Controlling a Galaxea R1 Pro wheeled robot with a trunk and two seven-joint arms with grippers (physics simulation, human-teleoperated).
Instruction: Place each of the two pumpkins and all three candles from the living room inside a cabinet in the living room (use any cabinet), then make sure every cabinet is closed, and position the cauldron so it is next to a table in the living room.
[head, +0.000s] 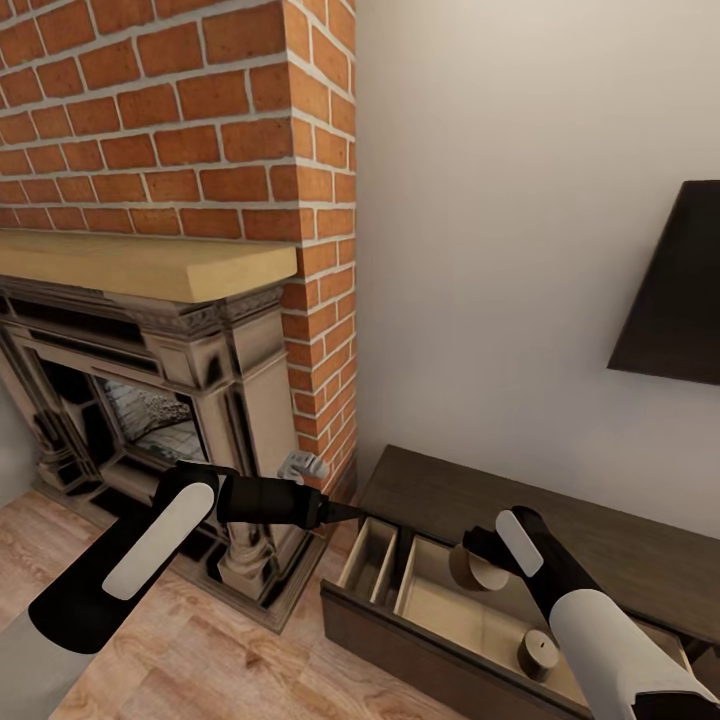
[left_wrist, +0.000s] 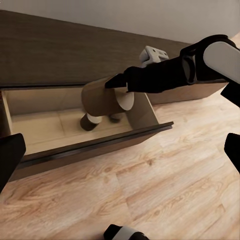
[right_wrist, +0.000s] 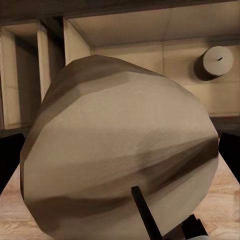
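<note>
Brick-chimney corner: right gripper (head: 478, 562) clamps candle (head: 470, 568) above open cabinet (head: 440, 600) for release; left gripper's (head: 345, 512) jaw state unclear

From my head I look forward and steeply down at the brick chimney (head: 180, 110), the fireplace (head: 150, 400) and the open drawer (head: 440, 600) of the long dark cabinet (head: 560, 520).

My left wrist camera looks from out over the plank floor (left_wrist: 160, 185) toward the drawer's front edge (left_wrist: 95, 145), from a middling distance.

My right wrist camera sits very close behind a held candle (right_wrist: 120, 150), facing down into the same drawer.

All three views share the drawer's pale inside and a second candle (right_wrist: 217, 61) standing there.
</note>
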